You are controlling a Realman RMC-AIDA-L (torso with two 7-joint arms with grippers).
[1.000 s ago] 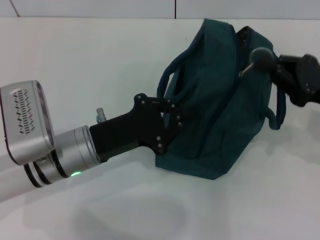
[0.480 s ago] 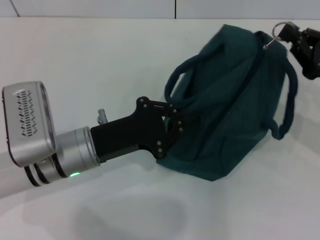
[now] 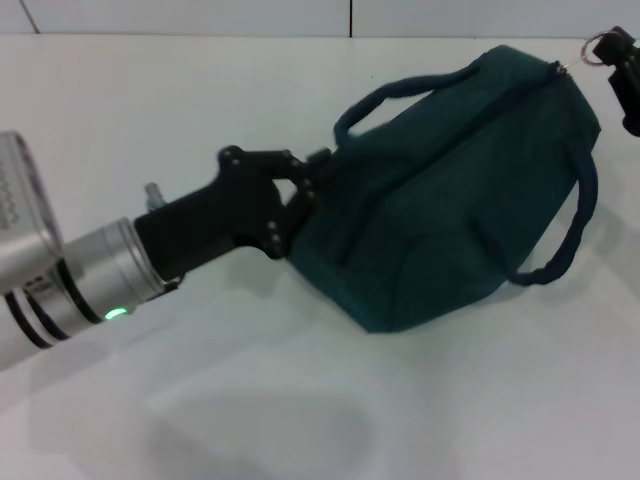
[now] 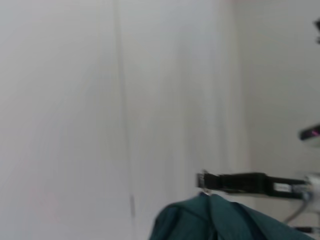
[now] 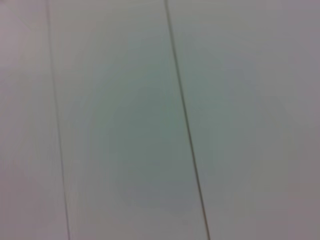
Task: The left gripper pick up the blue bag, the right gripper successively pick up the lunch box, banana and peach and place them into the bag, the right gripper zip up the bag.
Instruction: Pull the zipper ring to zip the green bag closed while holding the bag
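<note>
The blue bag (image 3: 450, 220) lies stretched across the table with its zipper line closed along the top and one loop handle hanging on each side. My left gripper (image 3: 305, 195), a black claw on a silver wrist with a green light, is shut on the bag's left end. My right gripper (image 3: 625, 75) shows only at the top right edge, shut on the metal zipper pull (image 3: 598, 45) at the bag's far right end. In the left wrist view the right gripper (image 4: 240, 182) holds the pull (image 4: 202, 180) just above the bag's top (image 4: 215, 222). Lunch box, banana and peach are hidden.
The white table (image 3: 200, 420) spreads around the bag, and a white tiled wall (image 3: 200, 15) runs behind it. The right wrist view shows only a pale surface with thin seam lines (image 5: 182, 115).
The right gripper has drawn the zipper pull to the right and away, closing the bag's top. The bag went from bunched and upright to long and taut. My left gripper shifted left and up.
</note>
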